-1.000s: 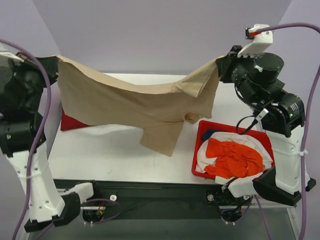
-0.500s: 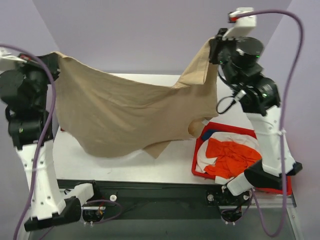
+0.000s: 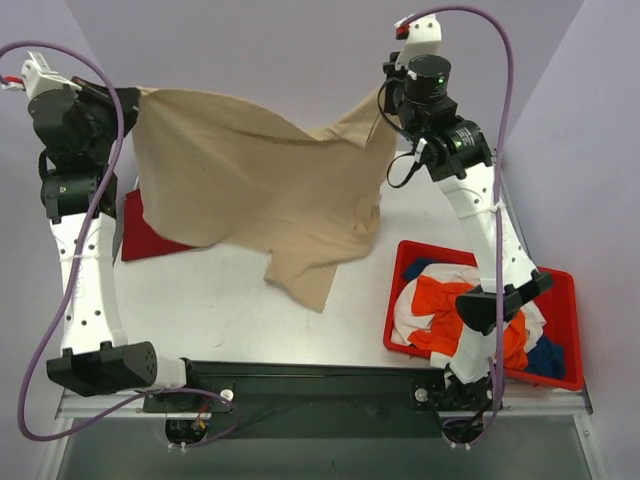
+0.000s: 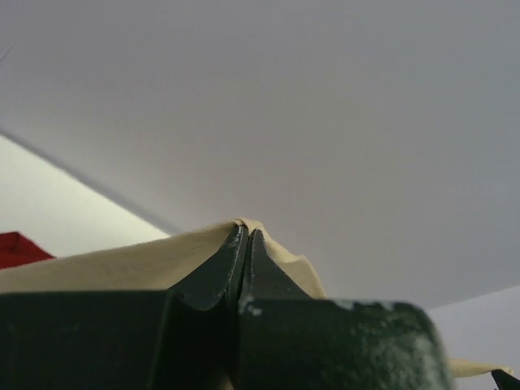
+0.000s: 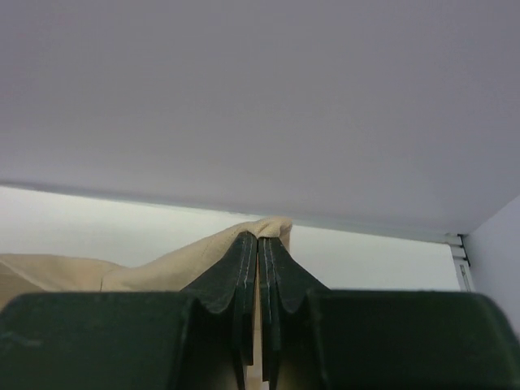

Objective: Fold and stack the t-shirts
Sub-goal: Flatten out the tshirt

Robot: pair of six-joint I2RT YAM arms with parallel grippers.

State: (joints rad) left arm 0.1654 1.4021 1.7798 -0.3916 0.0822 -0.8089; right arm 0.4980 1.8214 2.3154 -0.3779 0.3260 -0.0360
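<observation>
The large beige cloth t-shirt (image 3: pixel 260 190) is soft, matt fabric hanging in loose creases. The dark red cloth tee (image 3: pixel 145 238) and the orange cloth tee (image 3: pixel 455 305) look equally matt. The red plastic bin (image 3: pixel 556 300) is smooth with a slight sheen. The white table (image 3: pixel 220 300) is smooth and matt. The left gripper (image 4: pixel 244 234) and right gripper (image 5: pixel 258 240) have dark, matt, faintly speckled jaws.

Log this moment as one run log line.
left gripper: shut on beige t-shirt | right gripper: shut on beige t-shirt | beige t-shirt: hanging spread between both grippers
</observation>
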